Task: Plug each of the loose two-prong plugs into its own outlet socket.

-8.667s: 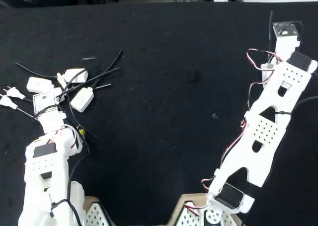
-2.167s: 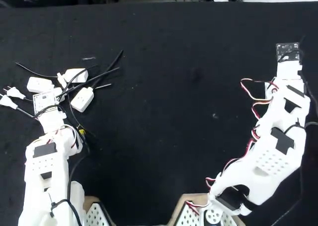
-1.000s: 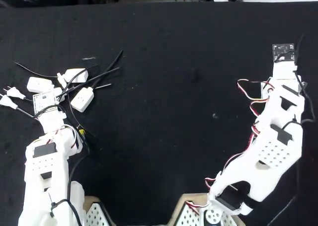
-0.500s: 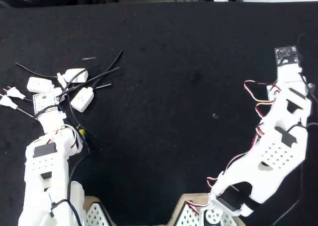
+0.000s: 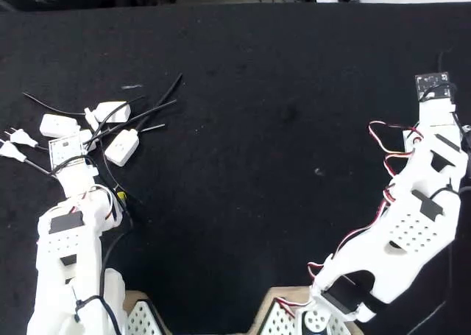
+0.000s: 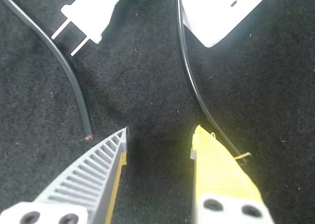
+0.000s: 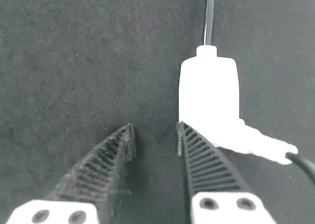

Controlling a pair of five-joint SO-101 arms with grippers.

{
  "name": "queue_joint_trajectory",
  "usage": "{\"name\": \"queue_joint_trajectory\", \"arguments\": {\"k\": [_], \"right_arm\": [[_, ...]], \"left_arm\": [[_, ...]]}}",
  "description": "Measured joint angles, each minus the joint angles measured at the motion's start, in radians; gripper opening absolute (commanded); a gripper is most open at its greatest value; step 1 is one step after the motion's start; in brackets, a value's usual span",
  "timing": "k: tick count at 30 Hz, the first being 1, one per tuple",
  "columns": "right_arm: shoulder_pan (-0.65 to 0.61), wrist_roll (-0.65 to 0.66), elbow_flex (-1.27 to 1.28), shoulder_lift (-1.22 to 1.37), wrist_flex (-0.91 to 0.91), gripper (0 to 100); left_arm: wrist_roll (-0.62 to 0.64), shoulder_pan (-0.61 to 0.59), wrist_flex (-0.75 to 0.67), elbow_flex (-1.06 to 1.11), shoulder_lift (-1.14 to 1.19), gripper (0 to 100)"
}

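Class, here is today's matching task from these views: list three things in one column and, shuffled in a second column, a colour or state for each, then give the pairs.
Things
1. left gripper
2. right gripper
3. two-prong plug

Colour or state
A. white, prongs bare, lying loose
B. open, black throughout
C. open, grey and yellow

Pairs: 1-C, 2-B, 3-A

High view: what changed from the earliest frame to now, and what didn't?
The right arm drew back from its far reach, folding and drifting rightward. The left arm, the plugs and the sockets beside it stayed put.
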Motion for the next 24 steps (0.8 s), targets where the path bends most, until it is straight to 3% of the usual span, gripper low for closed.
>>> {"name": "queue_joint_trajectory", "arguments": {"k": [12, 24], "right_arm": [[0.003, -0.061, -0.181, 0.002, 0.227, 13.8], [-0.003, -0.064, -0.190, 0.009, 0.269, 13.8]], "left_arm": [[0.000, 0.000, 0.000, 0.000, 0.000, 21], [0.000, 0.000, 0.000, 0.000, 0.000, 21]]}}
